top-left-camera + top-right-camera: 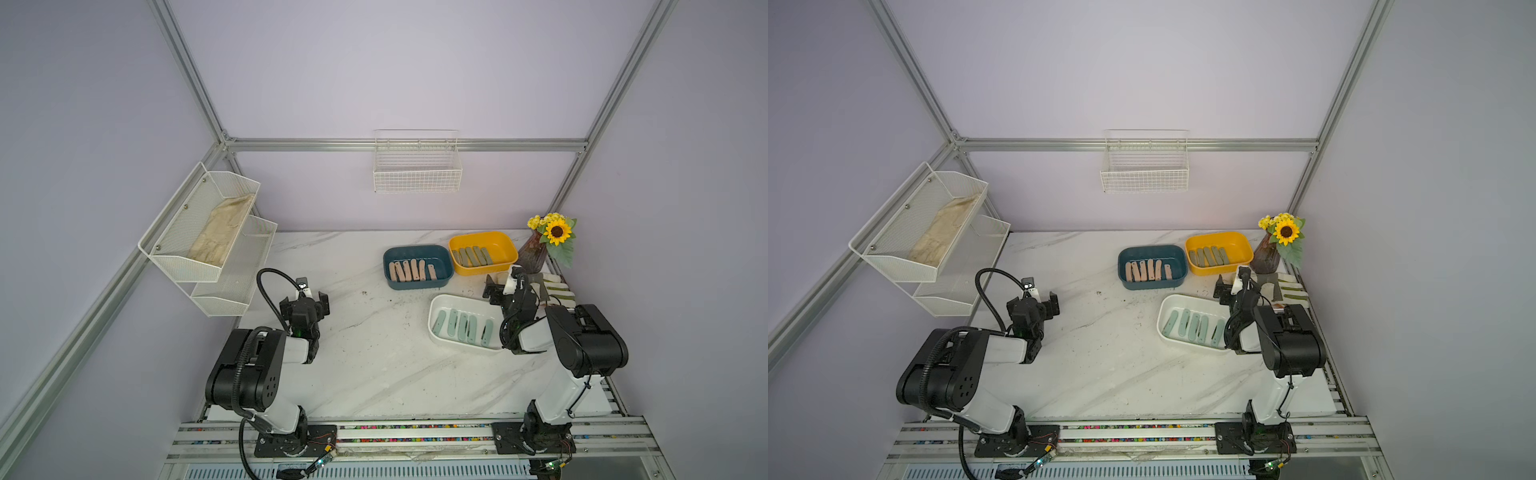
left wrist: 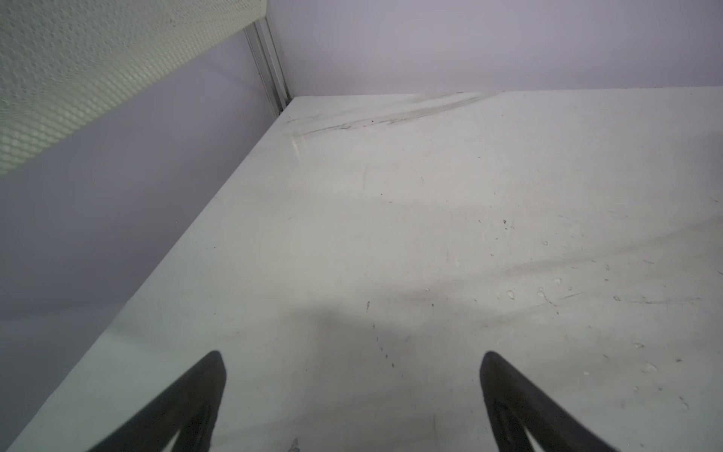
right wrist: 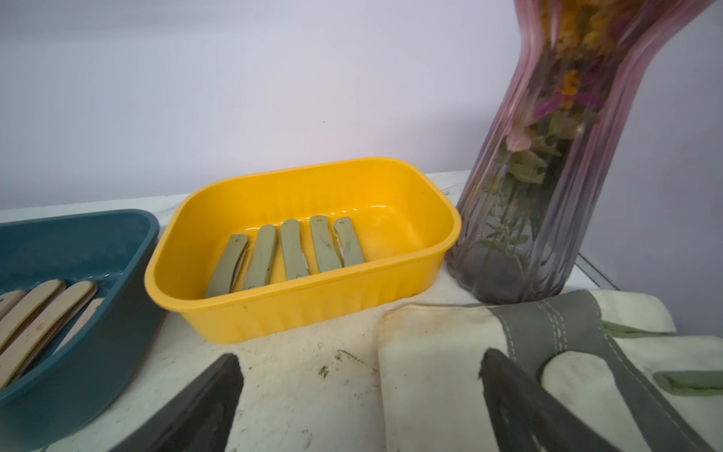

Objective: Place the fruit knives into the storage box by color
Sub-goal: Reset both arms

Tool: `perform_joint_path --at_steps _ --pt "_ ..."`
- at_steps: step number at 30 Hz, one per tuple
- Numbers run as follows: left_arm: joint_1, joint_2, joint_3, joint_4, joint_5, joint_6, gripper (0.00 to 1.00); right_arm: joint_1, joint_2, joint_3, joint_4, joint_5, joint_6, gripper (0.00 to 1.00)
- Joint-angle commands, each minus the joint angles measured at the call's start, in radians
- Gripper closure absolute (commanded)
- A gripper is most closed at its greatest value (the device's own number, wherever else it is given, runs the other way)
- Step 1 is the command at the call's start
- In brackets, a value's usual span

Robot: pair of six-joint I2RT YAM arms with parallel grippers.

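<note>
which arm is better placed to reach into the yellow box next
Right. The right tool hangs open just short of the yellow box, which faces its wrist camera with the olive knives in view. The left tool is open over bare table, far from it.

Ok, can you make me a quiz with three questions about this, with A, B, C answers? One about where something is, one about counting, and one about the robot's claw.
1. Where is the flower vase?
A. standing beside the yellow box
B. hanging on the wall
C. at the front edge

2. How many olive knives lie in the yellow box?
A. three
B. five
C. eight

3. How is the right gripper?
A. shut on a knife
B. shut tight on nothing
C. open, holding nothing

Answers:
1 A, the vase stands next to that box at the back.
2 B, the right wrist view shows five in a row.
3 C, its jaws stand wide apart with nothing between them.
</note>
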Motion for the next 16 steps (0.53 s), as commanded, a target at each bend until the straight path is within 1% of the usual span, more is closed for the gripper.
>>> perform_joint_path --at_steps 1,3,7,13,16 --pt "0.03 -0.013 -0.007 0.083 0.074 -0.002 0.0 0.002 -0.009 0.002 0.065 -0.004 0.005 0.03" --pt "0.044 -0.014 -0.009 0.083 0.102 -0.013 0.0 0.003 -0.008 0.003 0.065 -0.003 0.003 0.03" --pt "0.045 -0.026 -0.024 0.1 0.116 -0.004 0.0 0.005 -0.008 0.003 0.065 0.002 0.002 0.03" --pt "0.044 -0.024 -0.027 0.11 0.115 0.002 0.0 0.008 -0.002 0.023 0.03 -0.001 0.001 0.03" --pt "0.044 -0.024 -0.027 0.11 0.115 0.002 0.0 0.01 -0.009 0.007 0.057 0.01 -0.002 0.03"
